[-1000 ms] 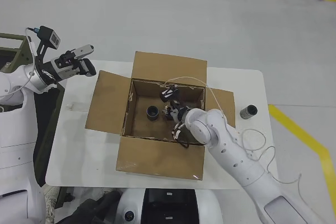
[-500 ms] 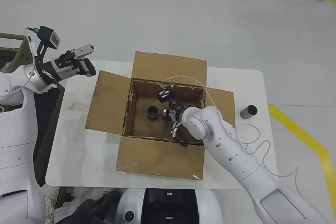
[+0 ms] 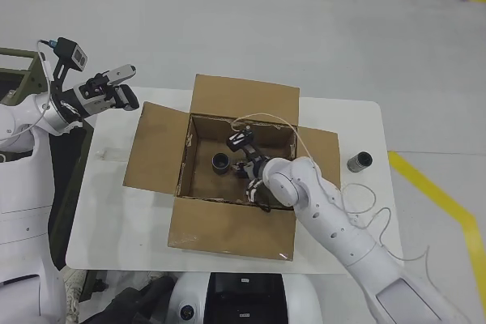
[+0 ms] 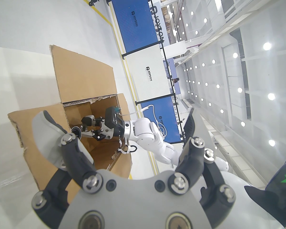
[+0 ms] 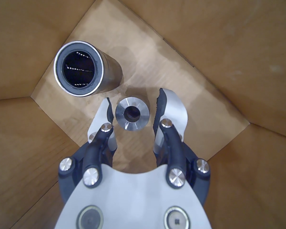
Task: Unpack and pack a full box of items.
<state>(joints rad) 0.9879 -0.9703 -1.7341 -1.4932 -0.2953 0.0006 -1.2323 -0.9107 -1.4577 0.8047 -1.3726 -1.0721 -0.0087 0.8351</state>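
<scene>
The right gripper (image 5: 134, 96) is inside the cardboard box (image 5: 205, 36). Its two fingers (image 5: 172, 110) stand partly apart, one on either side of a small steel sleeve (image 5: 132, 113). A narrow gap shows between each pad and the sleeve, so nothing is gripped. The sleeve stands upright on the box floor, its bevelled rim and bore facing the wrist camera.

Just beside it, toward one corner of the box floor, stands a larger cylindrical bearing (image 5: 85, 77) (dark liner, bright outer ring, rows of small balls visible down the bore). It is also upright and apart from the fingers. In the top view the bearing sits in the half of the box nearer the left arm. The right arm enters over the box's rim on the right-arm side, and a thin white cable (image 3: 263, 116) arcs above the opening.

The box flaps (image 3: 243, 97) are folded outward, and the box stands on the white table (image 3: 146, 235). A second dark cylinder (image 3: 359, 161) stands on the table outside the box, just past the flap on the right-arm side.

The left gripper (image 3: 126, 87) hangs outside the box, beyond the far corner of the flap on the left-arm side. Its fingers are spread wide and hold nothing. Its wrist view looks across that flap into the box.
</scene>
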